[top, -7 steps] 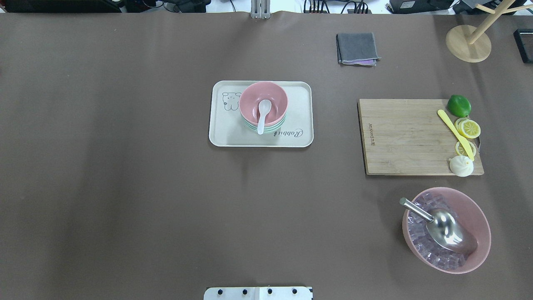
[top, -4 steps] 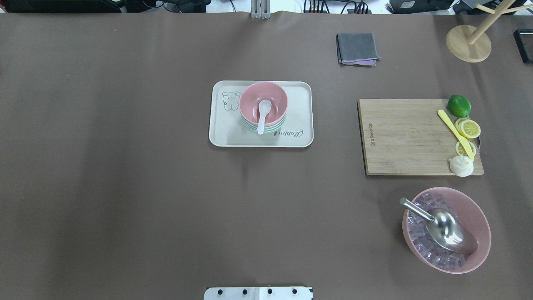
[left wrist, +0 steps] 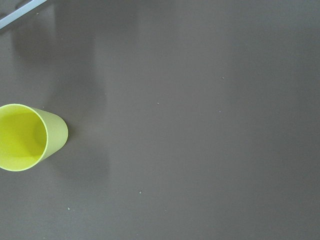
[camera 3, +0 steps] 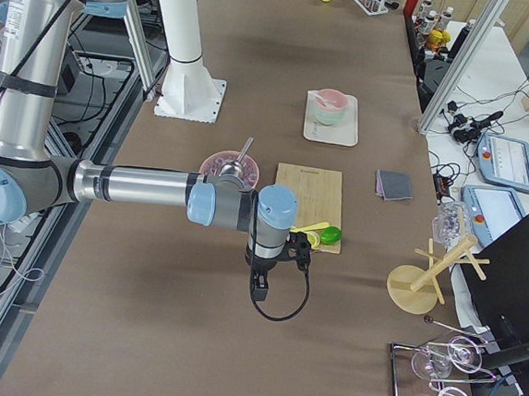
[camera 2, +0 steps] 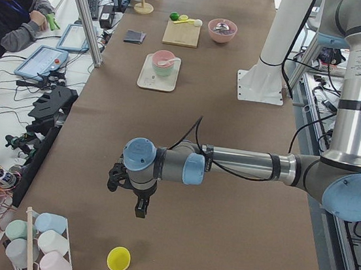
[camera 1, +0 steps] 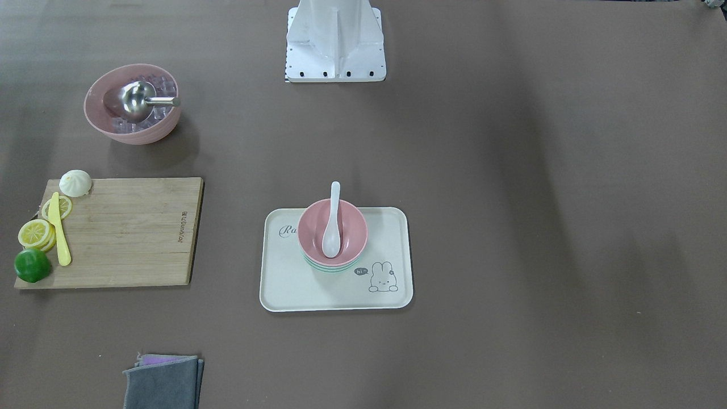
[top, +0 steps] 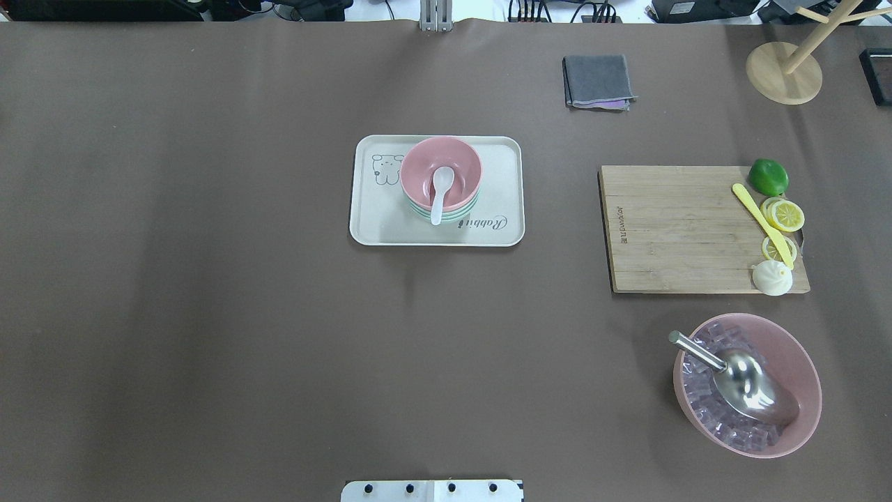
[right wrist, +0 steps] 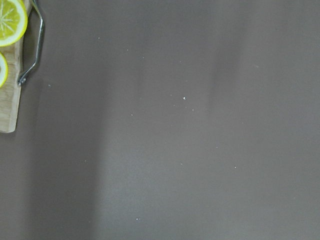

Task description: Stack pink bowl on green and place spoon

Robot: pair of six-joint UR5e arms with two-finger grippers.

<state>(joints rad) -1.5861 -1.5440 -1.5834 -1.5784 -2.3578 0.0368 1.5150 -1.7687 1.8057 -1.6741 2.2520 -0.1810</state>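
A brown table [top: 209,314] carries a pale tray [top: 502,160] at its middle. To the right lies a wooden cutting board [top: 669,230], and nearer than it a large pink bowl [top: 801,362]. A folded grey cloth [top: 598,78] and a round wooden stand [top: 780,77] sit far right. A yellow cup [left wrist: 25,137] stands at the left end.

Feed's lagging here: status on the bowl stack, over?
Left gripper, right gripper hang wide, jaws unclear. Pink bowl sits on green bowls, spoon inside, on tray. Nothing in the way.
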